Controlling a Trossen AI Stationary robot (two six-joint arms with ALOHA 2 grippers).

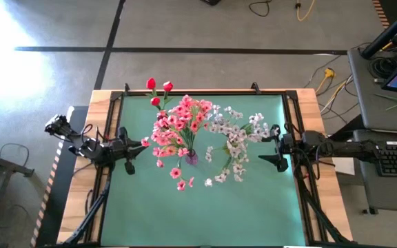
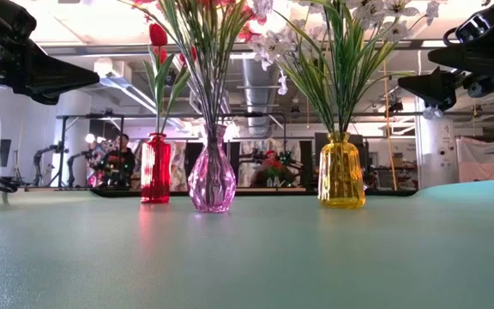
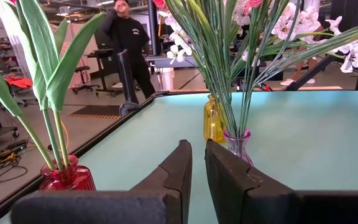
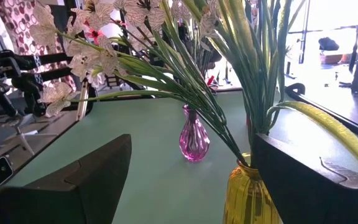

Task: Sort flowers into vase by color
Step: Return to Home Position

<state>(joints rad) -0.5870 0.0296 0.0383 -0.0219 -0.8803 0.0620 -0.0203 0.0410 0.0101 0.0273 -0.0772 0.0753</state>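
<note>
Flowers stand sorted by colour in three glass vases on the green table (image 1: 253, 207).

Red flowers (image 1: 158, 89) rise from the red vase (image 2: 155, 168), which stands toward the far edge of the table on the left arm's side. Pink flowers (image 1: 181, 124) fill the purple vase (image 2: 212, 176) near the middle of the table. White flowers (image 1: 234, 138) fill the yellow vase (image 2: 342, 172), which stands near the purple vase on the right arm's side.

All three vases are upright and none touches another. The pink and white sprays overlap above them.

Left gripper (image 1: 131, 147) hovers over the left part of the table, pointed toward the vases and clear of them. Its fingers (image 3: 179, 168) are drawn nearly together, with only a thin gap between them, and they hold nothing.

Right gripper (image 1: 274, 147) hovers over the right part of the table, facing the white sprays, whose outer blossoms reach close to it. Its fingers (image 4: 98, 180) are spread wide and hold nothing.

The low view shows both grippers well above the table top.

A person (image 3: 126, 43) in dark clothing stands in the room beyond the table.
</note>
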